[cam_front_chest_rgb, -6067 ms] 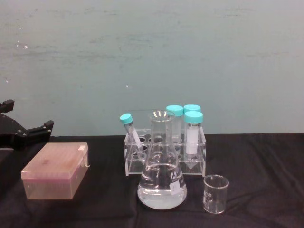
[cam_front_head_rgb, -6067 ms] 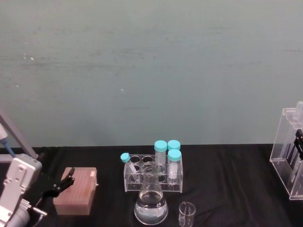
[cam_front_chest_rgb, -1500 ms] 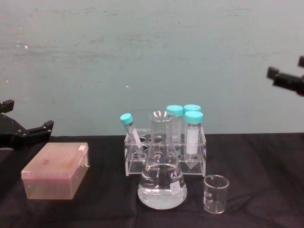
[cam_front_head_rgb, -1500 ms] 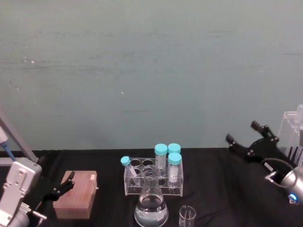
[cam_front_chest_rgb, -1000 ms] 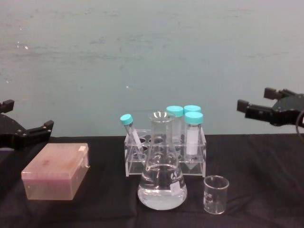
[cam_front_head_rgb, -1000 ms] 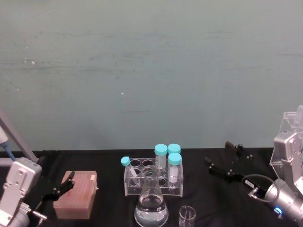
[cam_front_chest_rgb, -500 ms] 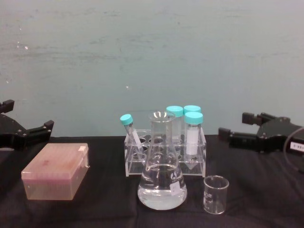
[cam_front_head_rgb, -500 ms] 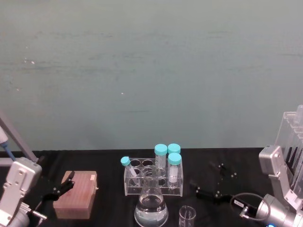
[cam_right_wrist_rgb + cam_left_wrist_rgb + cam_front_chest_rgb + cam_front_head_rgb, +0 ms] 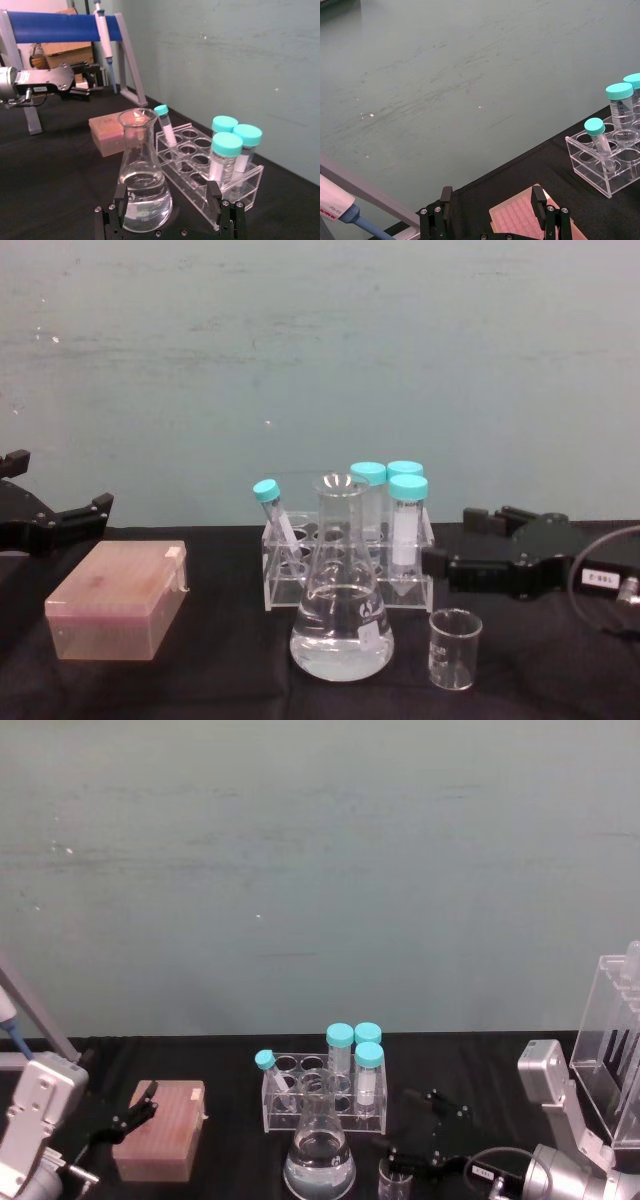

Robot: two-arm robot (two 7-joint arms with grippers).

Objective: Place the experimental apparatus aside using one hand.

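Clear conical flask (image 9: 341,625), part-filled, small beaker (image 9: 455,648)

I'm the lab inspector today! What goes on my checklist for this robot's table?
Surface: black tablecloth, no spills seen.
Job's things: conical flask with clear liquid and small beaker, both upright at the front; tall acrylic rack at the far right.
Clutter: tube rack of teal-capped tubes behind the flask; pink tip box at the left.
Tools: right tool open, low near the beaker, holding nothing; left tool open, parked by the pink box.
Cables: black cable at the right wrist.
Surroundings: teal wall; pipette stand at the left.
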